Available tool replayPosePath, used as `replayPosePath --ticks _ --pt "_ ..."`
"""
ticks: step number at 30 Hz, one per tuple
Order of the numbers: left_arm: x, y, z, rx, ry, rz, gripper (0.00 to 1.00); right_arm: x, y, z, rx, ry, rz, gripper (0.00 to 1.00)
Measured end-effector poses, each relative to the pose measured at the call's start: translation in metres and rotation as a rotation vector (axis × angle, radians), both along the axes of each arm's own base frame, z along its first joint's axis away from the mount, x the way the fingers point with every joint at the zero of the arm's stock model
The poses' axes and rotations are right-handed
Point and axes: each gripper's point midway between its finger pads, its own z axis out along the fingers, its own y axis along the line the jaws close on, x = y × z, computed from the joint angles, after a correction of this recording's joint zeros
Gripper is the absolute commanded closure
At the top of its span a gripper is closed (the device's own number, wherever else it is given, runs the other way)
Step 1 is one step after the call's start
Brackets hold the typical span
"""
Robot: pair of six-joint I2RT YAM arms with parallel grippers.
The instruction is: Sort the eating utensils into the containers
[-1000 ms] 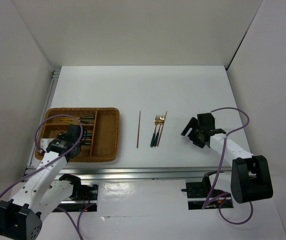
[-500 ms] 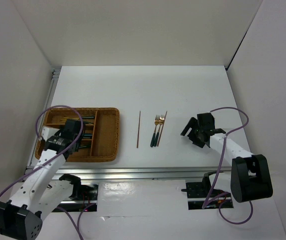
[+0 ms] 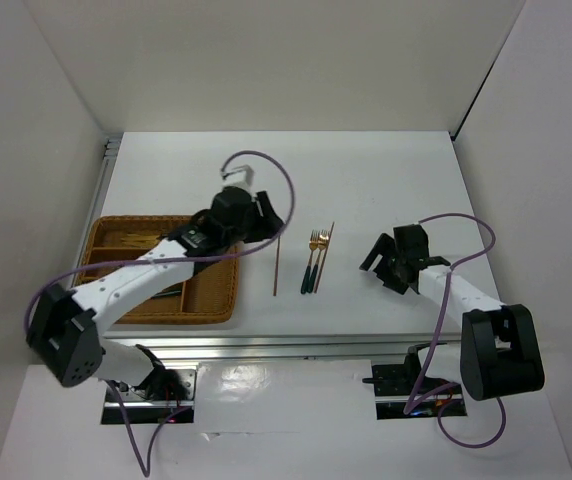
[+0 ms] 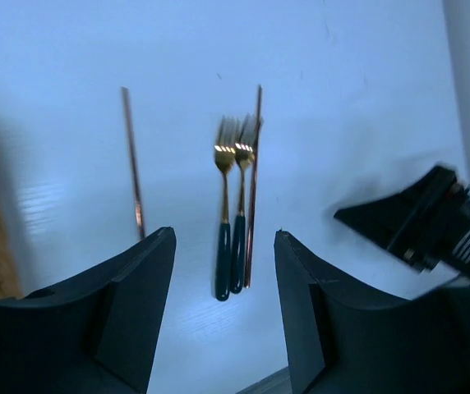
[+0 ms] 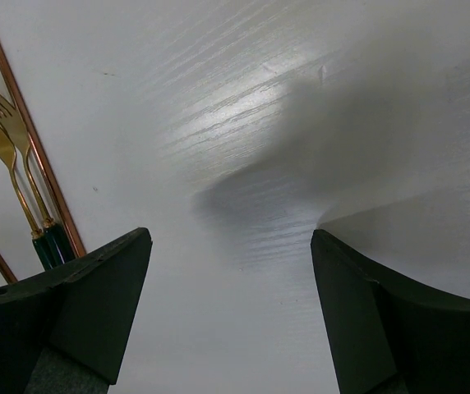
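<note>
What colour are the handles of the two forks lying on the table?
Dark green. The fork handles show best in the left wrist view.

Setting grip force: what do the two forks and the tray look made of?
The forks: gold heads glint brightly, likely polished metal; glossy dark green handles, perhaps enamel or plastic. The tray: apparently brown woven wicker, judging by its textured rim.

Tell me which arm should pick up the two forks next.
Left, probably: the left gripper is open with the forks framed between its fingers, and the tray is on its side. The right gripper sees them off-centre.
</note>
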Motion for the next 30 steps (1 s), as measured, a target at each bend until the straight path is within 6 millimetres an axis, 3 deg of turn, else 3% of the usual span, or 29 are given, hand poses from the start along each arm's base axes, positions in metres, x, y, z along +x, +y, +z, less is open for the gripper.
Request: replayPosePath --ticks 3,5,10,14,30 --pt "-0.009 -0.048 -0.028 0.096 0.020 -0.138 0.36 0.000 -0.001 0.000 -0.006 -0.001 -0.003 0.14" --pt "-0.015 -0.068 -0.053 0.162 0.056 -0.194 0.39 -0.001 -0.002 0.001 -0.011 -0.001 -0.007 0.14" --pt "-0.013 -0.081 -0.114 0.302 0.158 -0.229 0.43 -0.001 -0.005 0.004 -0.021 -0.011 -0.016 0.14" --pt "-0.017 -0.081 -0.146 0.377 0.221 -0.239 0.46 -0.001 -0.006 0.004 -0.028 -0.010 -0.020 0.14" --pt "-0.016 -0.101 -0.162 0.413 0.243 -0.286 0.49 -0.001 -0.008 0.004 -0.036 -0.010 -0.025 0.14"
